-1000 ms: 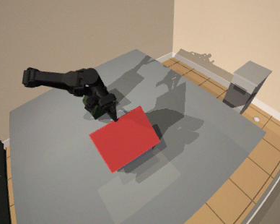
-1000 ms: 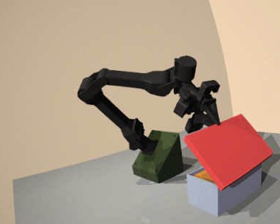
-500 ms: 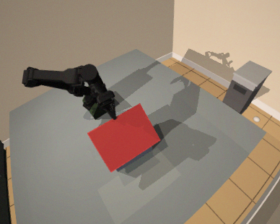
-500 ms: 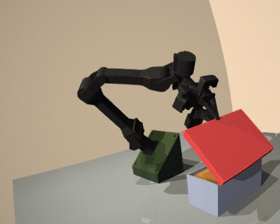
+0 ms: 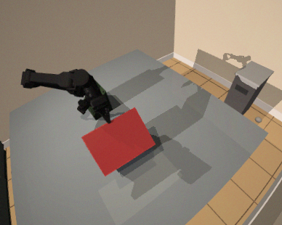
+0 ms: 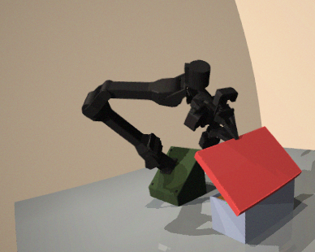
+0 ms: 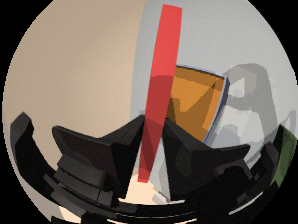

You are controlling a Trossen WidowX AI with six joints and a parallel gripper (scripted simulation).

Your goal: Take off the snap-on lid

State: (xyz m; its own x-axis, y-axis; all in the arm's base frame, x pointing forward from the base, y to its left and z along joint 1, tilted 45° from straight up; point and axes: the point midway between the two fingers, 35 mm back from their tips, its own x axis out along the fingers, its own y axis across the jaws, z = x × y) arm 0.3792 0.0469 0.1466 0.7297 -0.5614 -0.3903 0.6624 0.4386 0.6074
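Observation:
The red lid (image 5: 118,143) (image 6: 250,171) (image 7: 162,60) is held tilted, its gripped edge high and its opposite edge low over the storage box. My gripper (image 5: 110,122) (image 6: 236,138) (image 7: 153,120) is shut on the middle of the lid's raised edge, one finger on each face. The pale blue box (image 5: 137,160) (image 6: 270,209) (image 7: 226,87) stands upright on the table beneath the lid. Its orange inside (image 7: 195,92) shows beside the lid in the wrist view. Whether the low edge still touches the box is hidden.
The green wedge-shaped base (image 6: 189,175) of the arm stands beside the box on the grey table (image 5: 46,163) (image 6: 71,219). A pale rectangle (image 5: 118,205) shows on the table on the box's side away from the arm. A grey cabinet (image 5: 242,92) stands beyond the table.

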